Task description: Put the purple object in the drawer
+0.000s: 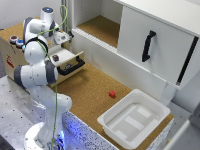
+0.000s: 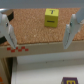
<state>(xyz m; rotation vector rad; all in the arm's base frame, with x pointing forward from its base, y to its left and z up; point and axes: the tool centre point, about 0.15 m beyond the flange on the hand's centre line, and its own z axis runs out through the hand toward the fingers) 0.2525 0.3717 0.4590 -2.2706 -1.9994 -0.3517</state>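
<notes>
The light-wood drawer [image 1: 74,56] stands pulled out at the exterior view's left, its black bar handle [image 1: 71,68] facing the cork floor. A tiny dark purple object [image 1: 55,58] lies on the drawer's pale inside. My gripper [image 1: 63,38] hangs just above and behind the drawer, apart from the purple object. In the wrist view my gripper [image 2: 37,31] is open, both fingers [image 2: 5,30] spread wide with nothing between them. A blurred purple patch [image 2: 69,79] shows at that picture's edge; I cannot tell what it is.
A yellow block marked T [image 2: 51,17] sits on a cork surface beyond the fingers. A small red cube [image 1: 112,93] lies on the cork floor. A white plastic tray [image 1: 114,131] stands at the exterior view's lower right. A white cabinet door [image 1: 155,42] with black handle is behind.
</notes>
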